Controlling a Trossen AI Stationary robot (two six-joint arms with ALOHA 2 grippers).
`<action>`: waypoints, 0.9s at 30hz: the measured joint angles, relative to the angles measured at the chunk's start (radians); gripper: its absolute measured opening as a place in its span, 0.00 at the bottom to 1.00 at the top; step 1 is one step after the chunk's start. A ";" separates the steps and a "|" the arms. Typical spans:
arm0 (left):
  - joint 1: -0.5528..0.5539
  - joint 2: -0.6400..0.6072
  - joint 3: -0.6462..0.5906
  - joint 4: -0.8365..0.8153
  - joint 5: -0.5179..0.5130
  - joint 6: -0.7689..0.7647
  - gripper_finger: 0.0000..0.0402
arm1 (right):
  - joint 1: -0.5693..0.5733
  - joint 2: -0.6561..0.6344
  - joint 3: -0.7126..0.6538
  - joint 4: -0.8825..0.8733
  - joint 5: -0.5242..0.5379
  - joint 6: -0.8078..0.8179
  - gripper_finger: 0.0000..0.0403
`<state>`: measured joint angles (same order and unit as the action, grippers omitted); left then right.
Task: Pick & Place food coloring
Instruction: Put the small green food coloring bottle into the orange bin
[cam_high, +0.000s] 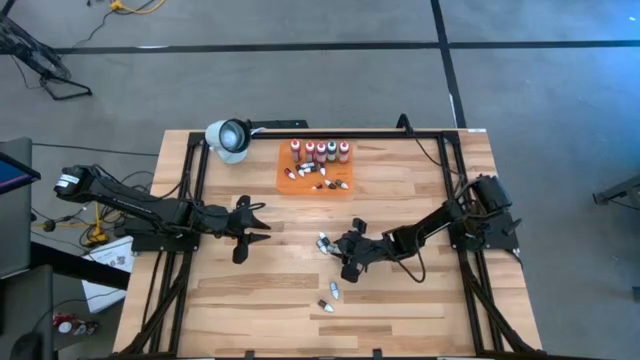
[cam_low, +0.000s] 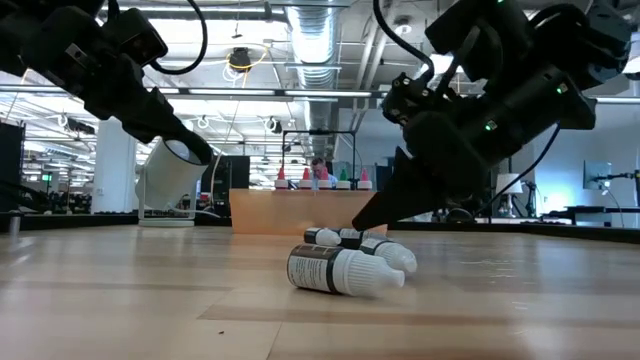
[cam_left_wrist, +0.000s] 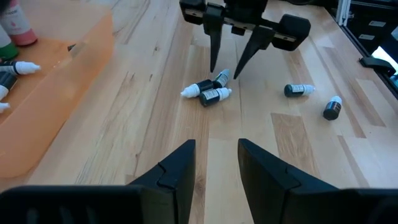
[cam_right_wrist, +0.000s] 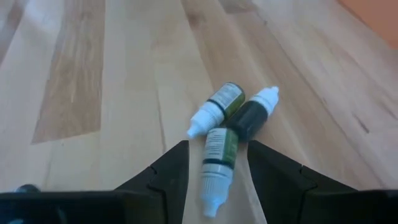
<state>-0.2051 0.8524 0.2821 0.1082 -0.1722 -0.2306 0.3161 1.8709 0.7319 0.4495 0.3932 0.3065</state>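
Three small food coloring vials (cam_right_wrist: 233, 121) lie on their sides in a cluster mid-table (cam_high: 325, 243); they have dark bodies and white caps. My right gripper (cam_right_wrist: 217, 146) is open and slants down over the cluster. Its fingers stand on either side of the nearest vial (cam_right_wrist: 217, 158), with a gap on each side. Two more vials (cam_high: 330, 300) lie nearer the table's front edge. The orange tray (cam_high: 285, 182) at the far middle holds several food coloring bottles, standing and lying. My left gripper (cam_high: 262, 222) waits open left of the cluster, above the table, with nothing between its fingers.
A white round lamp-like object (cam_high: 228, 138) stands at the far left corner, left of the tray. Black rails (cam_high: 455, 180) run along the table's left, right and far sides. Bare wood lies between the vial cluster and the tray.
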 joint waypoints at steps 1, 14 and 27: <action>0.000 0.000 0.000 -0.001 0.000 0.000 0.28 | 0.000 0.000 0.000 0.000 0.000 0.000 0.39; 0.000 0.000 0.000 0.009 0.000 0.000 0.28 | 0.003 0.000 0.000 -0.033 -0.012 0.016 0.35; 0.000 0.000 0.000 0.014 0.000 0.000 0.28 | 0.002 0.000 -0.001 -0.061 -0.009 0.027 0.32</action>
<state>-0.2052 0.8524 0.2821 0.1223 -0.1719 -0.2306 0.3183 1.8706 0.7311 0.3885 0.3840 0.3336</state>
